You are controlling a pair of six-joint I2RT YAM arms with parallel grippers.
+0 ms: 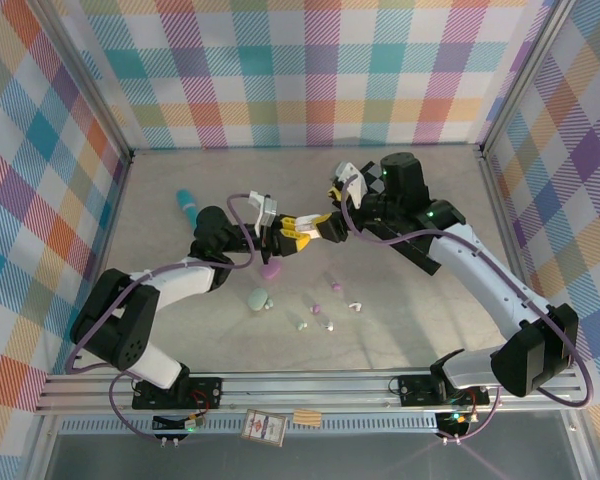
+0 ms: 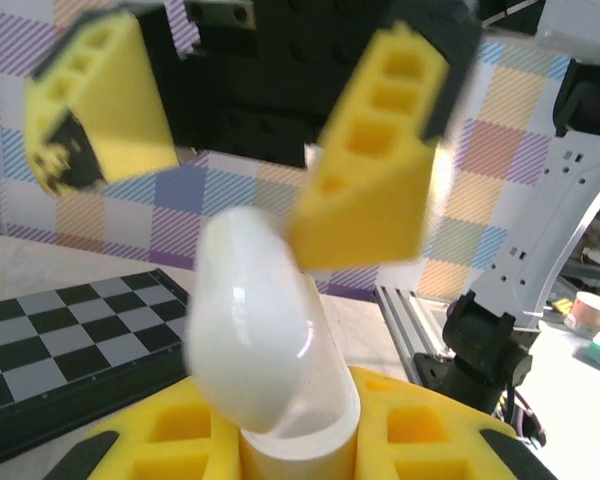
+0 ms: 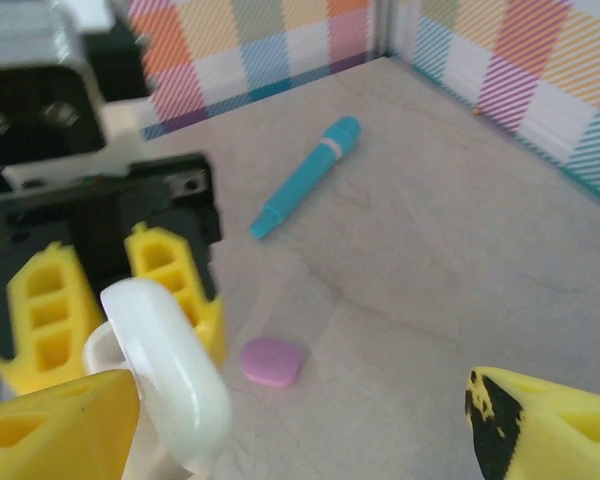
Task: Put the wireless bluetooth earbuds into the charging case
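While the pale, stone-speckled table (image 1: 230,340) is lying flat between bright plaid walls (image 1: 300,70), a slim teal pen (image 1: 185,205) with a lighter band is resting at the far left, well apart from everything else. Just right of it, the left gripper (image 1: 298,236) is reaching toward the middle. Its yellow, hollow-celled fingers (image 3: 170,280) are pinching the base of the white charging case (image 2: 270,370). That case is a glossy, smooth, pebble-shaped plastic shell, and its rounded lid is standing hinged open and tilted. Whether anything is sitting inside its base cannot be told.

The right gripper (image 1: 332,226) is facing it from the right with jaws spread wide. One blocky yellow finger (image 3: 50,425) is sitting just beside the lid, and the other is hanging well apart from it. In the left wrist view these fingers are hanging above and on either side of the lid.

Below the meeting grippers, a matte lilac case (image 1: 271,270), flat with rounded corners, is lying closed on the table. A mint case (image 1: 258,298) is lying just nearer the arm bases. To their right the wireless bluetooth earbuds (image 1: 336,288) are lying loose on the table as tiny scattered lilac, white and mint beads, outside every case.
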